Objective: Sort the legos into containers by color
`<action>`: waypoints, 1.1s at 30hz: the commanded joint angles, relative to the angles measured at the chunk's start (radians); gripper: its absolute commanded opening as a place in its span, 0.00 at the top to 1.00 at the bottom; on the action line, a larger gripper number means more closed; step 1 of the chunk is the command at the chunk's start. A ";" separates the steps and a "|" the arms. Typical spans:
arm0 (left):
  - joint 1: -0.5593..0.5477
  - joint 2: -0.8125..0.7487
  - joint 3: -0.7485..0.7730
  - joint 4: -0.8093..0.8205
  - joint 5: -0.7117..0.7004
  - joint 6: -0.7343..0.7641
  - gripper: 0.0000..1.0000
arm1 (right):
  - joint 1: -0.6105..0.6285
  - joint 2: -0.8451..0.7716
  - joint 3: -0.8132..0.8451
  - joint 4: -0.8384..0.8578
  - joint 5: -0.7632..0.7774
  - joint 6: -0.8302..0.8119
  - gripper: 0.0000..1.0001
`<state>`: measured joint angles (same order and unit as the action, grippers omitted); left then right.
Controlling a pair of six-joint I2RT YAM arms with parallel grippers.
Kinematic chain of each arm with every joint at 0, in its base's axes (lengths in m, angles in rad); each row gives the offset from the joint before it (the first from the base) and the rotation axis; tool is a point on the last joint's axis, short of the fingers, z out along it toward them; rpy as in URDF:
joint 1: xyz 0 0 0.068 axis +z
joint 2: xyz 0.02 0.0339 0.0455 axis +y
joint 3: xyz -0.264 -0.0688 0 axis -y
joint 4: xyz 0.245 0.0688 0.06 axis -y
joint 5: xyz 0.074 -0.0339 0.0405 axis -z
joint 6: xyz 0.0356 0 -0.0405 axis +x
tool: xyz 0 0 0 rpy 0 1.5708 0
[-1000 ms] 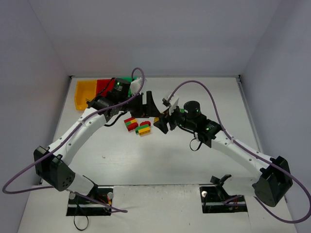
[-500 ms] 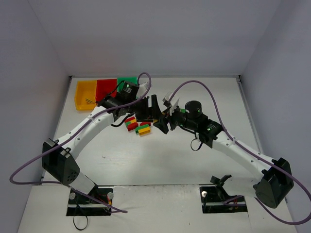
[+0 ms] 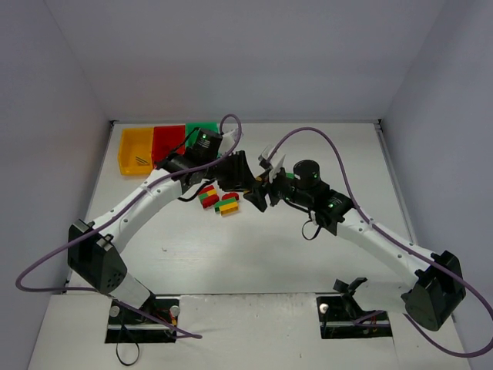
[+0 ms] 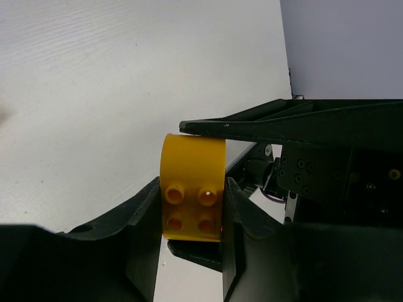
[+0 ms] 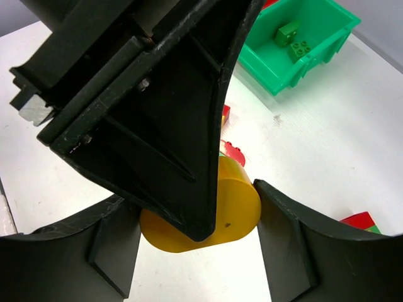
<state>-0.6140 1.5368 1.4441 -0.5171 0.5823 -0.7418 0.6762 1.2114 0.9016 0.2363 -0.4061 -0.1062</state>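
Yellow bin (image 3: 135, 151), red bin (image 3: 166, 139) and green bin (image 3: 202, 126) stand joined at the far left of the table (image 3: 231, 254), lego clumps (image 3: 208, 198) lie nearer the middle, and there the left gripper (image 4: 192, 217) and the right gripper (image 5: 198, 245) both clamp one rounded yellow lego (image 4: 192, 182), fingers pressed against its sides.

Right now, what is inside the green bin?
Two green bricks lie in the green bin. The left gripper covers the bin's left end in the right wrist view, so anything there cannot be seen.
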 commanded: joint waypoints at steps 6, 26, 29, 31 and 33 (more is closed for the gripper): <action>0.138 -0.021 0.048 -0.095 -0.125 0.154 1.00 | -0.009 -0.041 0.031 0.028 0.229 0.051 0.23; 0.712 0.388 0.435 -0.103 -0.685 0.401 0.97 | -0.023 0.013 0.002 -0.109 0.400 0.339 0.00; 0.744 0.501 0.545 -0.112 -0.688 0.395 0.85 | -0.018 0.056 0.029 -0.132 0.397 0.350 0.01; 0.755 0.570 0.631 -0.136 -0.688 0.395 0.70 | -0.015 0.086 0.049 -0.141 0.403 0.361 0.01; 0.760 0.600 0.667 -0.142 -0.688 0.395 0.58 | -0.014 0.114 0.062 -0.149 0.403 0.385 0.01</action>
<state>0.1429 2.1605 2.0190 -0.6594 -0.0834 -0.3611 0.6559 1.2991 0.8982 0.0715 -0.0292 0.2340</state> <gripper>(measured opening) 0.396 0.992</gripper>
